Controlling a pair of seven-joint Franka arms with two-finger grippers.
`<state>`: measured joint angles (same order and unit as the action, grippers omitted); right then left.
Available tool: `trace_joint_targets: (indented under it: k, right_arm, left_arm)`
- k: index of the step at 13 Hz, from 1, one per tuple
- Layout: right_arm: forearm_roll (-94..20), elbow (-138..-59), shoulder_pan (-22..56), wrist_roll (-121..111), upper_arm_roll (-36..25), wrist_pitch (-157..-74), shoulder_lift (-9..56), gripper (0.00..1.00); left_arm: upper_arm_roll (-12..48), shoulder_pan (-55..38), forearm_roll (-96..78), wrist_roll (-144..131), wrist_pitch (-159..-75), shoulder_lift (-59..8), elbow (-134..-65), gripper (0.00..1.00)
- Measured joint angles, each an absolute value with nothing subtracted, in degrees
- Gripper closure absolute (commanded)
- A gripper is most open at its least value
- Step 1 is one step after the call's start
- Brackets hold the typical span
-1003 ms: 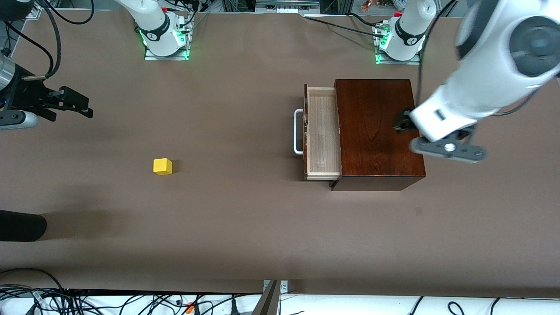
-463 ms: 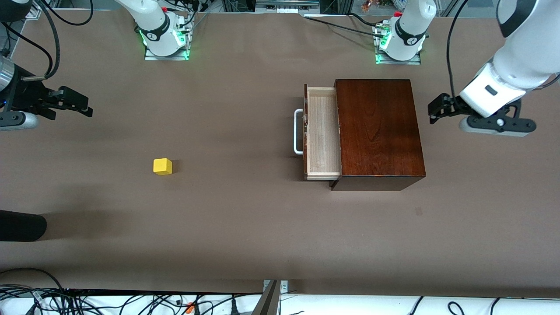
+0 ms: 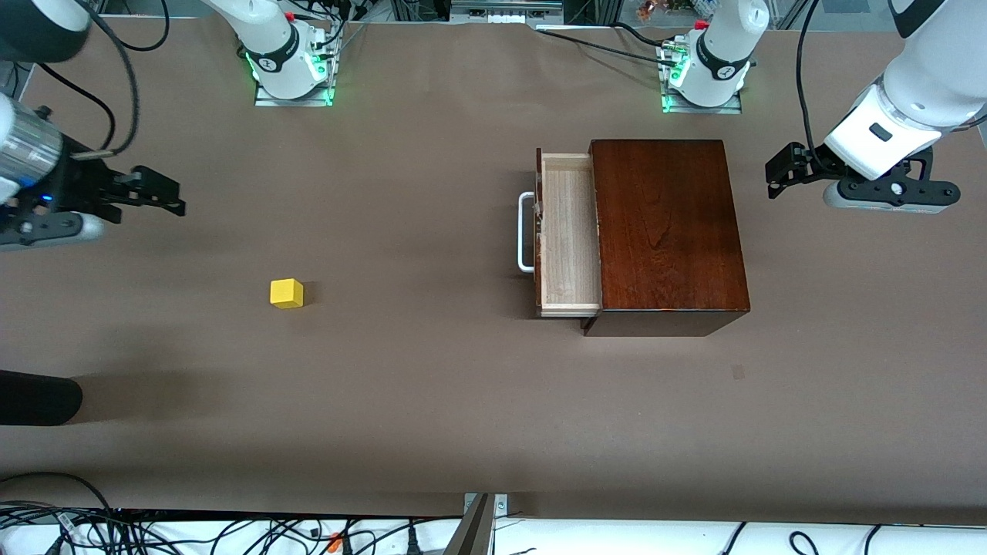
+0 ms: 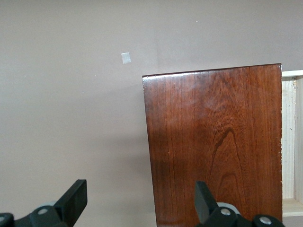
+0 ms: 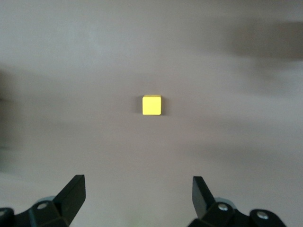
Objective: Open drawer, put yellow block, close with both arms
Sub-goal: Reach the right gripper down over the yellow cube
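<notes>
Both arms raised over table ends, left claw (image 3: 779,176) & right claw (image 3: 171,198) wide open, empty.

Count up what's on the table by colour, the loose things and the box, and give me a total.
Yellow: 1, the yellow block
Dark reddish-brown: 1, the wooden box, its pale-wood drawer pulled open
Total: 2
</notes>
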<state>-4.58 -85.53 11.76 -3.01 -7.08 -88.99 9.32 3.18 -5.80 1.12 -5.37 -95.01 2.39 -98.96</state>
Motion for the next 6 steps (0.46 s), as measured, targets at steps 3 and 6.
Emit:
trace_joint_targets:
  k: [3,6]
  right_arm:
    - [-4.56,-87.66,13.18,-3.02,-7.06,-93.03,15.39,0.0]
    - [-4.56,-96.99,13.41,-3.02,-7.06,-107.38,18.59,0.0]
  left_arm:
    - [3.03,-5.51,1.12,-5.37,-94.91,2.39,-99.05,0.0]
    - [3.02,-4.54,1.12,-5.33,-94.82,2.4,-99.08,0.0]
